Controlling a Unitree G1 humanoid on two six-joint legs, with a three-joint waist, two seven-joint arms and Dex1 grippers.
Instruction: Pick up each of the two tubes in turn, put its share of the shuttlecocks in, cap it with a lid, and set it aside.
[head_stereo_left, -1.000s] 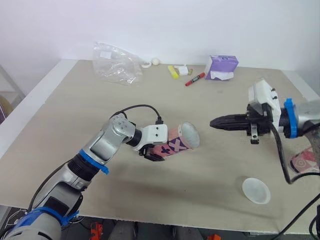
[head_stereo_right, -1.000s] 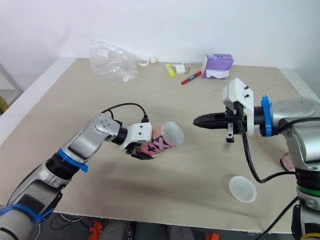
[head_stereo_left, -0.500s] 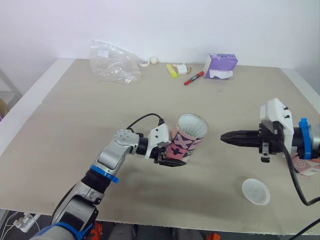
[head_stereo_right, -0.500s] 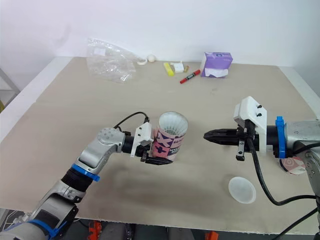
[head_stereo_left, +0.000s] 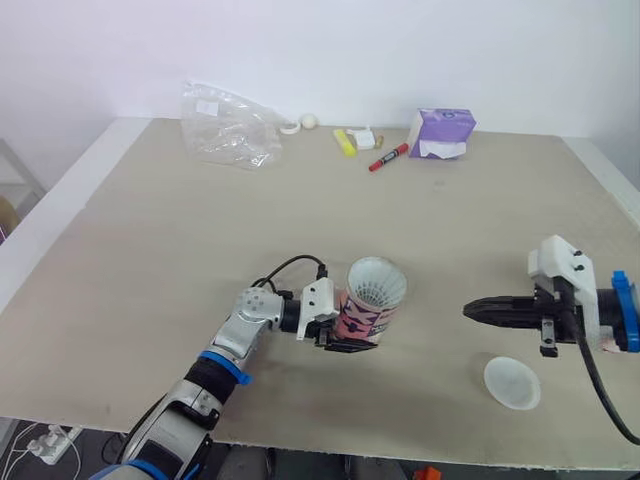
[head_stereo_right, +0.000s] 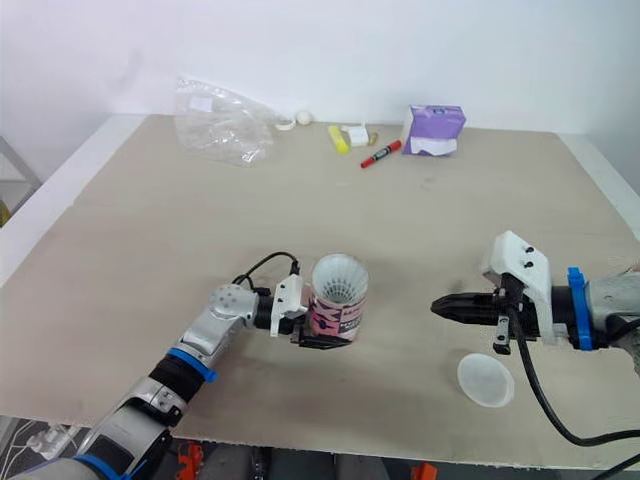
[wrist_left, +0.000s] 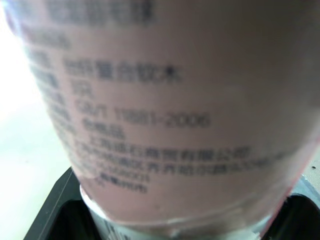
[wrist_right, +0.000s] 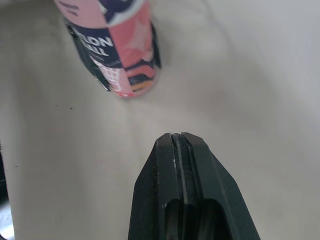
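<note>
Beige bench (head_stereo_left: 150, 250) is recorded from the head: an upright pink tube (head_stereo_left: 368, 305), mouth open, is pinched low by the left pincer (head_stereo_left: 345, 340). A white lid (head_stereo_left: 512, 382) lies near the right pincer (head_stereo_left: 475, 311). From the left wrist, the tube's print is blurred. From the right wrist, that pincer's fingers (wrist_right: 172, 150) are pressed together, empty, and the tube's top is cut off.

Glossy printed tube (head_stereo_left: 362, 318), matt table (head_stereo_left: 150, 230), crinkled clear plastic bag (head_stereo_left: 228, 128).
</note>
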